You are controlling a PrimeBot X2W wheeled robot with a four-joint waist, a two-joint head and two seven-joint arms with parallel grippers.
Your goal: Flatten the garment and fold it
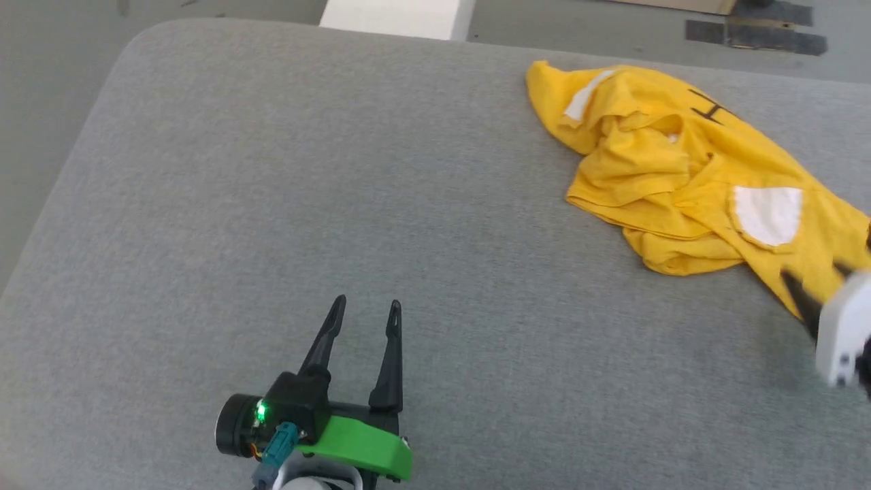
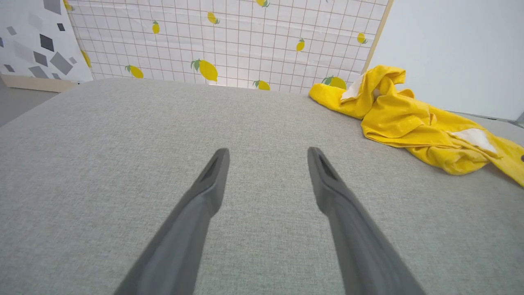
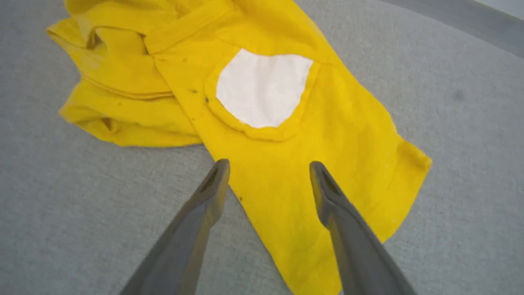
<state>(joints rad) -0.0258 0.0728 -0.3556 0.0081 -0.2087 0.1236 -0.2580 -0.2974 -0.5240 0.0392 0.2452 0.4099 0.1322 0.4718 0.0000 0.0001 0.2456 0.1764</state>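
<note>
Head view, left to right: the left gripper (image 1: 367,303) sits at the lower left over bare worktop (image 1: 204,204), fingers spread fairly wide with nothing between them. My guess is it's parked out of the way until there's an edge for it to take.

The garment (image 1: 680,170) is at the upper right of the frame, bunched and twisted rather than flat, with a white patch (image 1: 767,212) facing up.

The right gripper (image 1: 816,278) is at the right edge, blurred, just over the nearest bit of cloth. In the right wrist view its fingers are clearly apart, straddling a yellow flap below the patch and holding nothing. Can't tell if the tips touch the cloth. Looks like it's lining up on that loose end so it can pull the bundle open.

So flattening is barely started and folding not at all. It's thin soft cloth, so I'd expect it to drag along in a lump if only one end gets pulled.
</note>
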